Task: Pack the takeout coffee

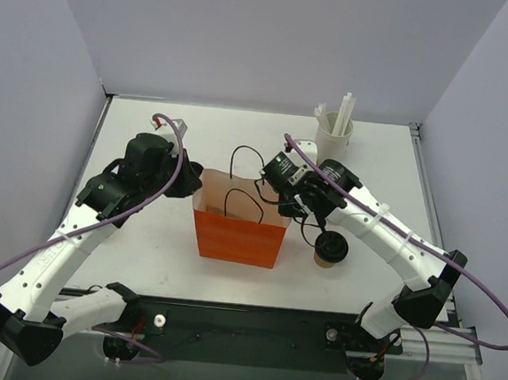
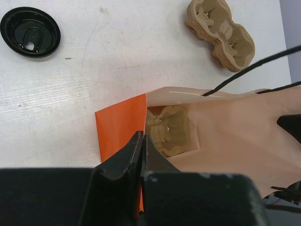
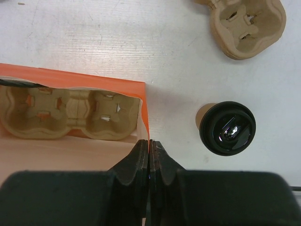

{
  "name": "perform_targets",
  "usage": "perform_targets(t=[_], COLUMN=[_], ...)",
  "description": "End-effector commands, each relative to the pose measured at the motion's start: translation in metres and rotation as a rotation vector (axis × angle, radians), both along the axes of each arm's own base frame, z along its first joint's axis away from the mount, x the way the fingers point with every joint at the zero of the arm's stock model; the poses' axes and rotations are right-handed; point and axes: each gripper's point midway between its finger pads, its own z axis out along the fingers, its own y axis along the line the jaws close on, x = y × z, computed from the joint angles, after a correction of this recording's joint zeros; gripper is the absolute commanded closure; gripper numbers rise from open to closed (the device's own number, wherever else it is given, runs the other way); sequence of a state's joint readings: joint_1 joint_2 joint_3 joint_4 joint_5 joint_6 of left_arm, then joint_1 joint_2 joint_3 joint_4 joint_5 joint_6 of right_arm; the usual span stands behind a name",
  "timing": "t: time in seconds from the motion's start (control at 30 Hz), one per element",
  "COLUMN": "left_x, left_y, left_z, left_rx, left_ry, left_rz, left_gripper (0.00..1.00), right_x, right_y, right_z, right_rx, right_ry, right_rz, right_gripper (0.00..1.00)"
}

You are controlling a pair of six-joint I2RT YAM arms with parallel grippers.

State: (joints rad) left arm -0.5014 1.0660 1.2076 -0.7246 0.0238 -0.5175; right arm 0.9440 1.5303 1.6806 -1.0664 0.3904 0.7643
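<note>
The takeout coffee (image 1: 330, 249), a tan paper cup under a black lid, stands on the table just right of the orange bag (image 1: 237, 236). In the right wrist view the takeout coffee (image 3: 227, 128) sits right of my fingers. My left gripper (image 2: 142, 139) is shut on the bag's (image 2: 117, 129) left top edge. Over on the other side, my right gripper (image 3: 149, 143) is shut on the right edge of the bag (image 3: 94, 85). Both pinches hold the mouth open. A pulp cup carrier (image 3: 66, 115) lies inside on the bottom.
A loose black lid (image 2: 30, 32) lies on the table beyond the bag's left side. A stack of pulp carriers (image 3: 244, 26) sits past the bag's right side. A white cup of straws (image 1: 335, 130) stands at the back right.
</note>
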Motion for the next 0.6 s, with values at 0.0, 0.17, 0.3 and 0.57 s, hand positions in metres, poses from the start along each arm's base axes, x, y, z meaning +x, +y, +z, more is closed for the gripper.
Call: perform_targets(t=[0.0, 0.17, 0.3, 0.57], left_x=[-0.001, -0.006, -0.007, -0.007], left_y=[-0.001, 0.010, 0.015, 0.002], left_z=[0.015, 0.018, 0.021, 0.010], left_rx=[-0.017, 0.044, 0.068, 0.100], left_ry=[-0.023, -0.035, -0.034, 0.002], left_rz=[-0.002, 0.004, 0.008, -0.060], left_gripper=[0.87, 0.60, 0.51, 0.52], right_x=[0.003, 0.003, 0.004, 0.011], right_y=[-0.007, -0.006, -0.003, -0.002], right_z=[0.009, 0.009, 0.010, 0.013], right_rx=[-0.042, -0.031, -0.025, -0.039], right_ry=[-0.035, -0.037, -0.035, -0.048], right_rz=[0.001, -0.004, -0.001, -0.004], right_gripper=[1.00, 0.90, 0.77, 0.58])
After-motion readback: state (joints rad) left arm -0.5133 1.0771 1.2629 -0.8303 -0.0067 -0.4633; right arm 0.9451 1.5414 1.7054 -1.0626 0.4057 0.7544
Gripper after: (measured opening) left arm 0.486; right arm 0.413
